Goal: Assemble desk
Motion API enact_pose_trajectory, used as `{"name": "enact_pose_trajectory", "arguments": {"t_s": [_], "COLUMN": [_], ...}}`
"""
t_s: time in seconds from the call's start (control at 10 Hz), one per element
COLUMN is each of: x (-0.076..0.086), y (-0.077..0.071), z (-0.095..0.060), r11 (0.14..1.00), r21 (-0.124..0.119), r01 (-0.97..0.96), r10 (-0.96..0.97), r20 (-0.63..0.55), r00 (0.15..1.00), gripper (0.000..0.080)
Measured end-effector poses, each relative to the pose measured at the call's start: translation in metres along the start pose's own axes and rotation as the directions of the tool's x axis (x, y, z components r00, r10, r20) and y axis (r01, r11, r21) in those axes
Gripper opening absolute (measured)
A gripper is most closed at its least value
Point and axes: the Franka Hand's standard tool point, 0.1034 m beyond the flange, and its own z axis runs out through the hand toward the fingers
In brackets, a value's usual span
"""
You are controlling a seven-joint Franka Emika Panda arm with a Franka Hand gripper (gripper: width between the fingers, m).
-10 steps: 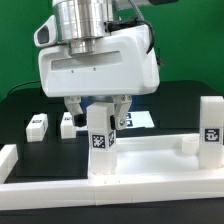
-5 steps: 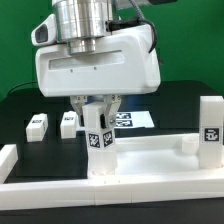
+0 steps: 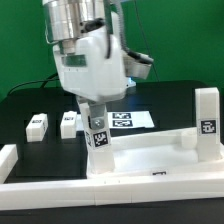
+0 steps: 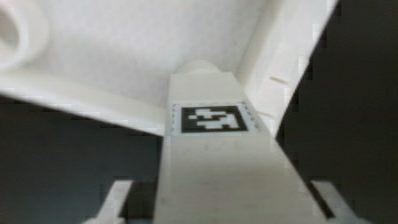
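1 leg (image 3: 99,140) clamped in gripper (image 3: 97,120) at tabletop (image 3: 150,152) corner socket: keep it vert., twist w/ light downward press, else it prob. skews and jams.

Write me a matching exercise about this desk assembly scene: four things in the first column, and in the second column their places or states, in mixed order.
Column one
1. gripper
2. free upright leg
3. leftmost loose leg
4. marker board

Column two
A. thin and flat, with several tags printed on it
B. shut on a tagged leg at the tabletop's end, the exterior view's left
C. lies on the black table, far on the exterior view's left
D. stands at the tabletop's end, the exterior view's right

Pairs: 1-B, 2-D, 3-C, 4-A
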Motion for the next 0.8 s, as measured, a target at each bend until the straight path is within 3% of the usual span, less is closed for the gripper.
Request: {"name": "enact_pose_trajectory", "arguments": {"t_s": [0.2,0.5,0.7,0.8], "x": [-0.0082,-0.0082,-0.0067,-0.0070], "y": [-0.0051,-0.0052,-0.0016,-0.0015], "z": [0.0015,0.0008,0.0006,0.0011], "r11": [0.947,0.850,0.844,0.843], "r21": [-0.043,-0.042,-0.044,-0.044], "r01": [-0.317,-0.525,-0.535,-0.536], "r10": [0.318,0.524,0.534,0.535], "r20": [0.017,-0.027,-0.036,-0.036], "r00": [0.948,0.851,0.845,0.844], "gripper": [0.0291,0.0296,0.0301,0.0349]}}
